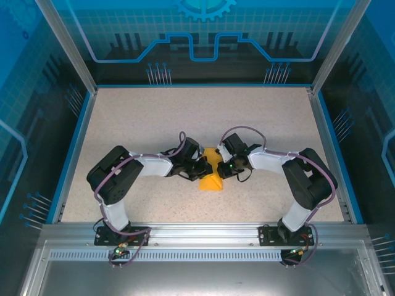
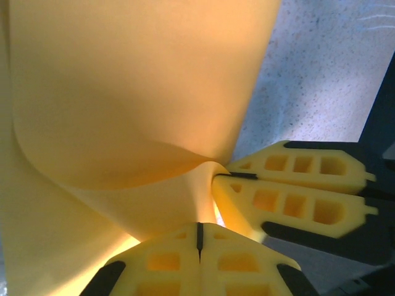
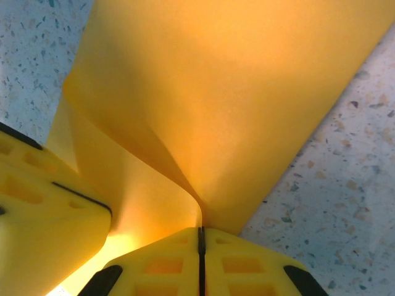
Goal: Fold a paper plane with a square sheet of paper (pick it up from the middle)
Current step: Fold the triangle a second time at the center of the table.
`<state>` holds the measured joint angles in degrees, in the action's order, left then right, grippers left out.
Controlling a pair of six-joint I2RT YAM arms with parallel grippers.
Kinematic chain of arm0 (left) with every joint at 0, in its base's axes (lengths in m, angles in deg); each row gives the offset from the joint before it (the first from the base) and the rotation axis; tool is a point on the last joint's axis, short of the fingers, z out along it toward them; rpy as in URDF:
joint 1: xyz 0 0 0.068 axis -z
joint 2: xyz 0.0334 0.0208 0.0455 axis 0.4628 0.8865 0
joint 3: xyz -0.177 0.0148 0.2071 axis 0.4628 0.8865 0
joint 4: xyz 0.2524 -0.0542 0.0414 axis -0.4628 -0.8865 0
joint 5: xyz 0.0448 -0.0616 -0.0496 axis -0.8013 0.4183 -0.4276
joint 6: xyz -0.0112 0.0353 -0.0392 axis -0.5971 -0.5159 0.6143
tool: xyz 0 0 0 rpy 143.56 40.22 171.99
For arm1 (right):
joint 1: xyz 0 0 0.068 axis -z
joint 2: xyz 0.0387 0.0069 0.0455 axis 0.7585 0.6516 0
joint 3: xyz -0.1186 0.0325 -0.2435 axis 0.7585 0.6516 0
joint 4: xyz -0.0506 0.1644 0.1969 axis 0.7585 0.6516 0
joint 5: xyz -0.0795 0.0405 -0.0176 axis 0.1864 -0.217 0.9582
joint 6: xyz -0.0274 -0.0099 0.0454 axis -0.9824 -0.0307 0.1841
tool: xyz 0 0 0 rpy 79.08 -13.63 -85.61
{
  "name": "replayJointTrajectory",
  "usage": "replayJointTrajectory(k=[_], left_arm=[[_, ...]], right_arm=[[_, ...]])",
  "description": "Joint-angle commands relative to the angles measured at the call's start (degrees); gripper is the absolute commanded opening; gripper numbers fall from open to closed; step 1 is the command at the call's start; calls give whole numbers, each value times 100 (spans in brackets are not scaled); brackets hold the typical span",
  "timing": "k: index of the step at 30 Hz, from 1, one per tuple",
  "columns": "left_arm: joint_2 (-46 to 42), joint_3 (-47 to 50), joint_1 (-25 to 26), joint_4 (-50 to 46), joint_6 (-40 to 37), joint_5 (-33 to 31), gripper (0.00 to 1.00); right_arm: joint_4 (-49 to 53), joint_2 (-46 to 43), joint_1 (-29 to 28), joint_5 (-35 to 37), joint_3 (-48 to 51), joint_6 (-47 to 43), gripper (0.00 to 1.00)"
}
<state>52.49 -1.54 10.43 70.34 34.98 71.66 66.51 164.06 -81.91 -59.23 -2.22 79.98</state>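
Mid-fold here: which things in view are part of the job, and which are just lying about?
Part of the job:
- sheet of paper, lifted in a curl
- left gripper, shut on it
- right gripper, shut on it

Just there:
- speckled table
- blue enclosure walls
- aluminium rail by the arm bases

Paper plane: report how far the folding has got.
Done: left end effector and right end effector are both shut on the square sheet of paper. In hand: the sheet bows in a soft curve at the pinch, no sharp crease visible. Remaining: the later folds; no pointed dart shape yet.
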Motion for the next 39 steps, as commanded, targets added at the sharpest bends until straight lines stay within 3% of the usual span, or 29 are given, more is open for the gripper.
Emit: replayJointTrajectory(k=[1, 11, 18, 27, 39], left_arm=[[102, 108, 45, 60, -32, -47, 0], [279, 217, 120, -79, -101, -267, 0], [318, 282, 168, 19, -77, -321, 0], [298, 254, 173, 16, -98, -338, 0], [280, 258, 181, -7, -126, -312, 0]], right_arm=[[66, 87, 68, 3, 88, 41, 9], [174, -295, 76, -22, -17, 215, 15], [514, -1244, 133, 64, 76, 426, 29], [-507, -1377, -69, -1560, 763, 1520, 12], [-511, -415, -381, -1219, 599, 1785, 9]])
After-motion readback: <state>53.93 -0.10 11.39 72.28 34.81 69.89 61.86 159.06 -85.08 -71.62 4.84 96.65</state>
